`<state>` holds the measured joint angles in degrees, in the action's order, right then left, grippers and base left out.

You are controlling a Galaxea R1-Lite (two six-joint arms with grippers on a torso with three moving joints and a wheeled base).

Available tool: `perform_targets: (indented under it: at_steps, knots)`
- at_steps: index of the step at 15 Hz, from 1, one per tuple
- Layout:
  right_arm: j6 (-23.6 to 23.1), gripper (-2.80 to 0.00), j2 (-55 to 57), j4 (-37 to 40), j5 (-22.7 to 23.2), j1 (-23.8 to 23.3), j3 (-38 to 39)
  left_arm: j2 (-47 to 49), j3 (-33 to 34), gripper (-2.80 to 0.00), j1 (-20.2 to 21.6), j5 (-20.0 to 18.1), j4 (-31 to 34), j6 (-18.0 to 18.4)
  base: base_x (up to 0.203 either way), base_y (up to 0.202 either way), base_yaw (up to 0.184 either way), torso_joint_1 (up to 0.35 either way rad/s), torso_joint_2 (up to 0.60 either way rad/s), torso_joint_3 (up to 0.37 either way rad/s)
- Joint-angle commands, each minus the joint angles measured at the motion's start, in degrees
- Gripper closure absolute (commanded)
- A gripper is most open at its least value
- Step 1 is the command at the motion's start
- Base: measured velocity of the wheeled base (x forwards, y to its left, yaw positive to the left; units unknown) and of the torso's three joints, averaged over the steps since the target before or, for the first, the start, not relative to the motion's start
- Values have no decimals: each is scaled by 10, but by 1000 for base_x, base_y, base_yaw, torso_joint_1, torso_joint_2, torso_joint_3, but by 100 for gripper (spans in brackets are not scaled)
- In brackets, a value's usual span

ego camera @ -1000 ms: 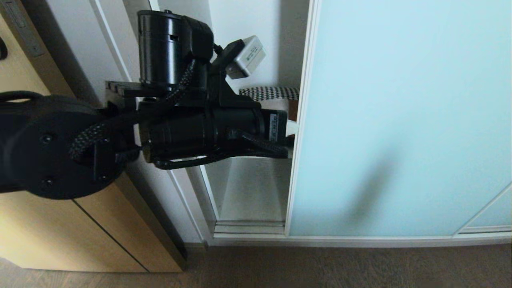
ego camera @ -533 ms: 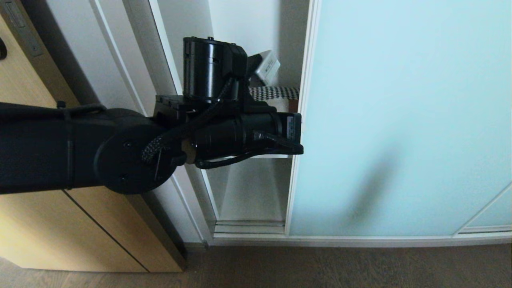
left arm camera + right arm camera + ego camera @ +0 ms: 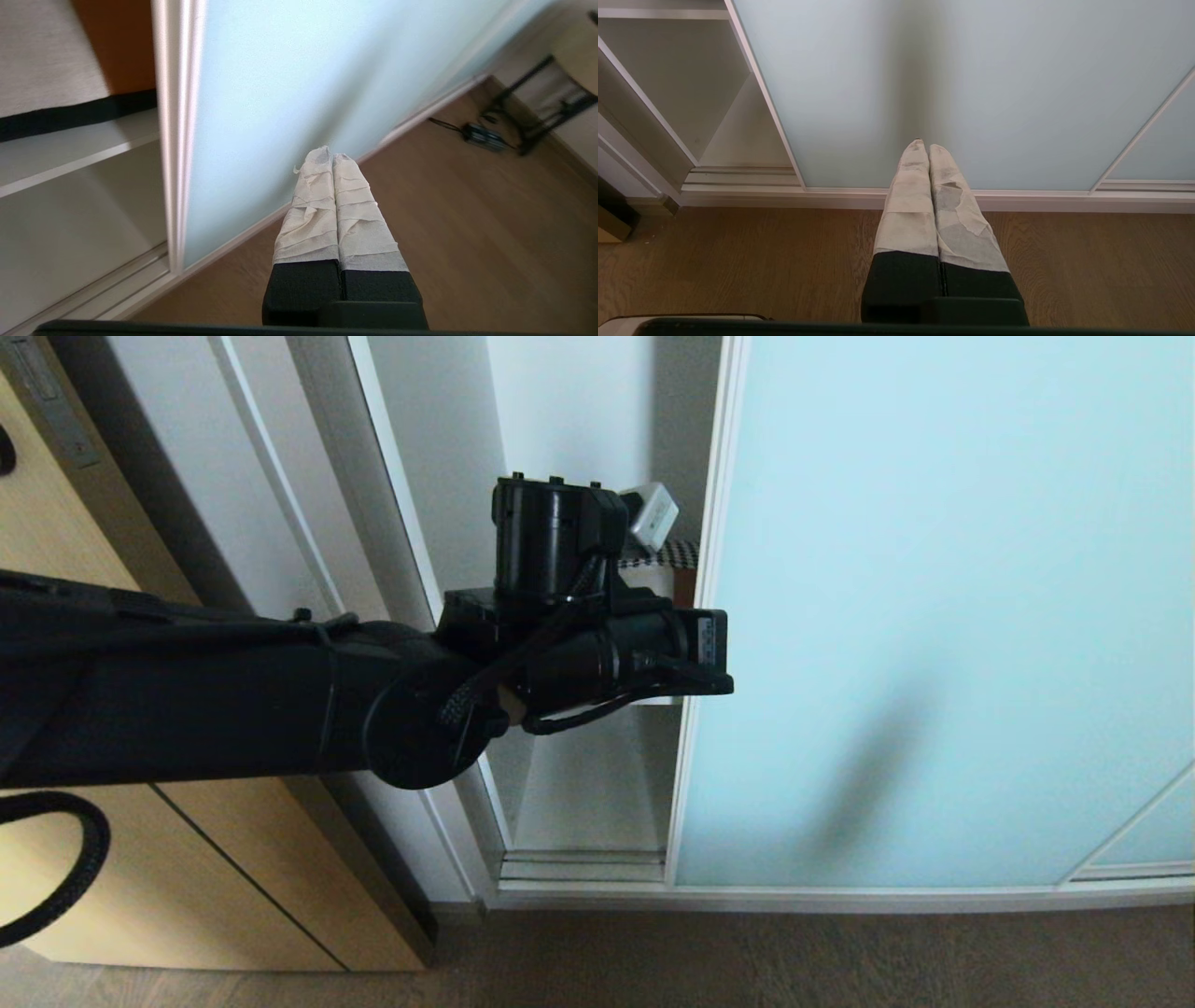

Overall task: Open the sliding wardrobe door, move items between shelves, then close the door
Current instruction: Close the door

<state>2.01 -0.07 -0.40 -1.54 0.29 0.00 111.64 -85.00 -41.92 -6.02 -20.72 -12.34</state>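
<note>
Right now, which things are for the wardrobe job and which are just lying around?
For the job: glass door, cushion, shelf, left pincer.
Just lying around: wood door, cable, stand.

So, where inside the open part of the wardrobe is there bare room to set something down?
The lower compartment, under the white shelf and beside the sliding door's frame, is bare. The shelf above is crowded: the patchwork cushion sits there, and the left arm blocks the gap.
</note>
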Motion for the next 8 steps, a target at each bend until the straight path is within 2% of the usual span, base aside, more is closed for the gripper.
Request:
perform_targets:
  at_steps: [1,6,8]
  knots:
    - [0,0,-1,0,0,1,0,27,-9,0,0,9,-1,0,0,0,0,0,0,0]
    - [0,0,-1,0,0,0,0,88,-66,0,0,78,-54,-1,0,0,0,0,0,0]
    - [0,0,-1,0,0,1,0,97,-82,0,0,96,-50,-3,0,0,0,0,0,0]
